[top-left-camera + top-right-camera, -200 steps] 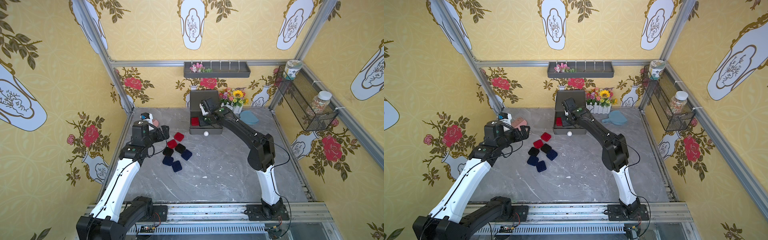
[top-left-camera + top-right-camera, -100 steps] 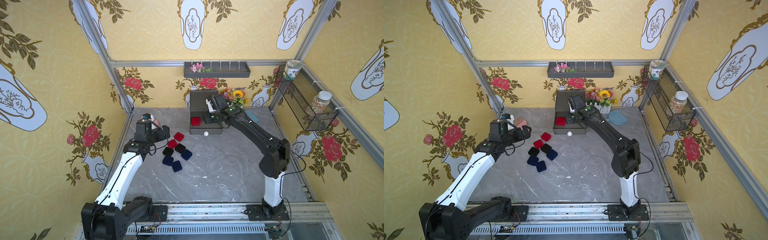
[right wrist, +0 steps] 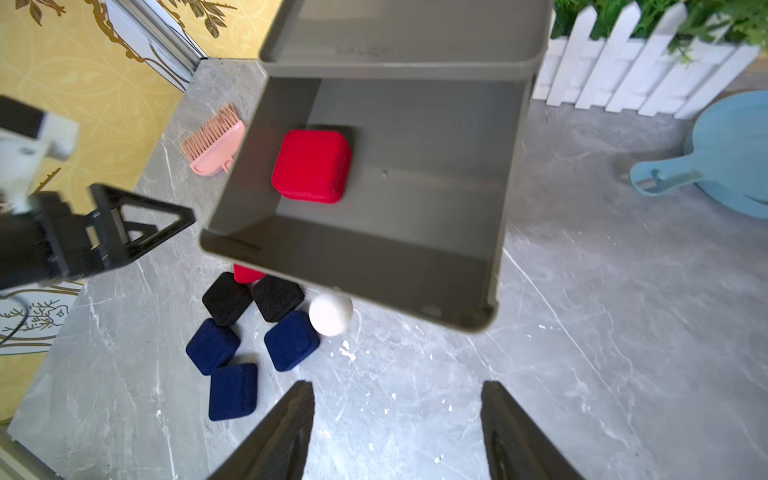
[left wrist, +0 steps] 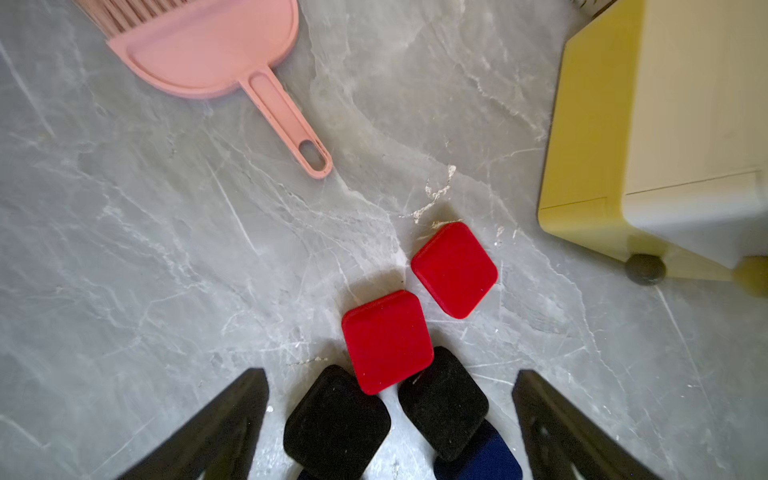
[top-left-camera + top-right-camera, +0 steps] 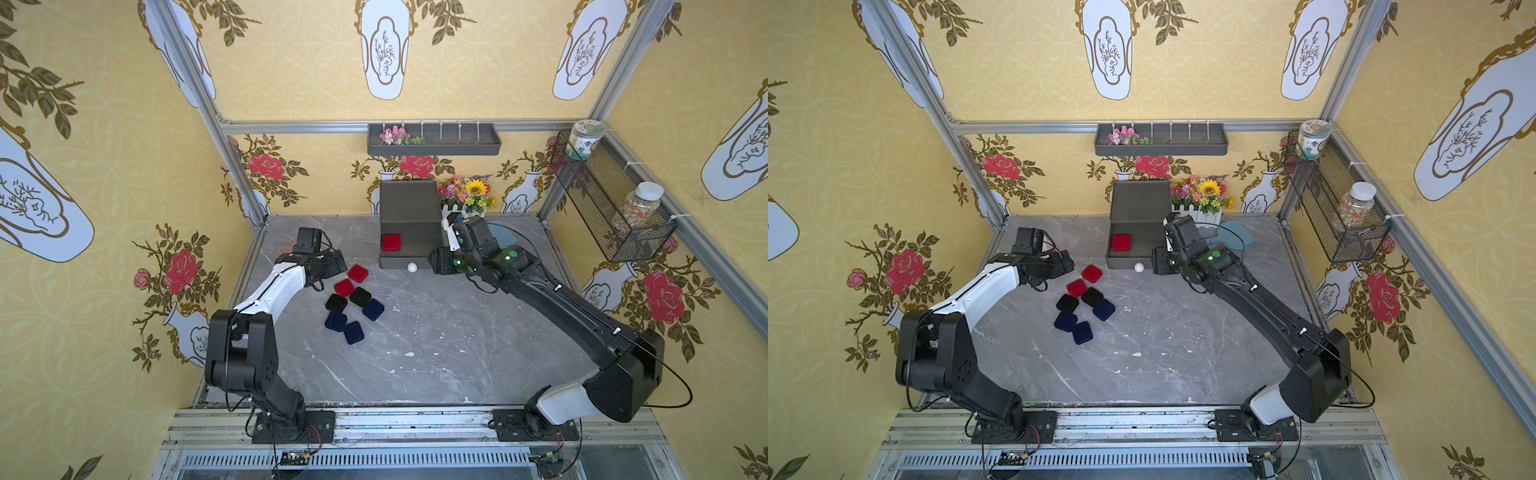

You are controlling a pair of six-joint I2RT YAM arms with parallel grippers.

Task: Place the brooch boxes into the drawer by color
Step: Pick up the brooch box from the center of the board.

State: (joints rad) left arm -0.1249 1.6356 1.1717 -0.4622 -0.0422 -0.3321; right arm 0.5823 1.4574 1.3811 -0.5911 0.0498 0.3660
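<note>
Red velvet brooch box now lies in the dark grey plastic drawer; right claw has released it and retreats; left claw is released too.

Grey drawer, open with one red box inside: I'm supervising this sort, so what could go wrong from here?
The left fingers hang wide over a red box pressed against two black boxes; they might catch a black one too. Only the grey drawer is open, so a black or blue box could end up beside the stored red box.
</note>
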